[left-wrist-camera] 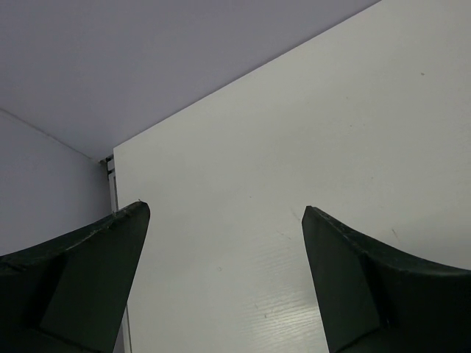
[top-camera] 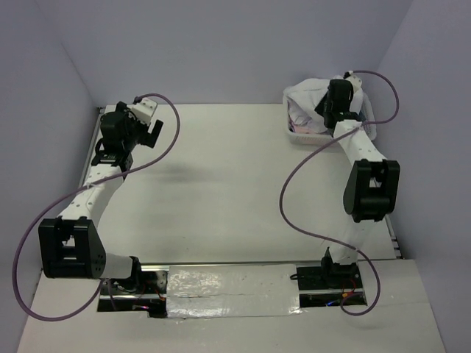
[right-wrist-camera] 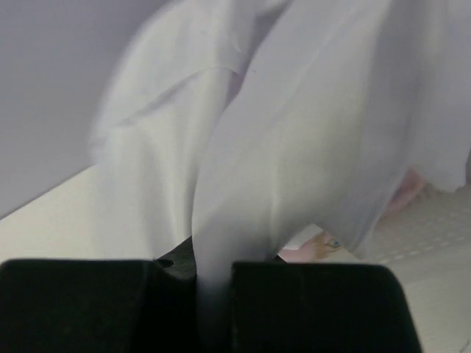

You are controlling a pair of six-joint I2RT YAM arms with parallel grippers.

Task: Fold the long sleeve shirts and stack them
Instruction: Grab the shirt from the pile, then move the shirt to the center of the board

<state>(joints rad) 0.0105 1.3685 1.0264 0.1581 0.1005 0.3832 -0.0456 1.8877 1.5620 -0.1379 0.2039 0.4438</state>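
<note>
A white long sleeve shirt [top-camera: 309, 94] is bunched in and above the white lattice basket [top-camera: 305, 136] at the back right of the table. My right gripper [top-camera: 337, 103] is over the basket, shut on a fold of this shirt. In the right wrist view the white cloth [right-wrist-camera: 287, 147] runs down between the two black fingers [right-wrist-camera: 309, 309] and hangs stretched in front of the camera. My left gripper [top-camera: 151, 132] is open and empty above the back left of the table; in the left wrist view its two dark fingers [left-wrist-camera: 368, 287] stand wide apart over bare table.
The white table [top-camera: 221, 184] spans the scene between purple walls. Something pink [right-wrist-camera: 316, 246] shows in the basket under the shirt. A purple cable [top-camera: 294, 191] loops beside the right arm. The table's left edge [left-wrist-camera: 112, 184] is close to my left gripper.
</note>
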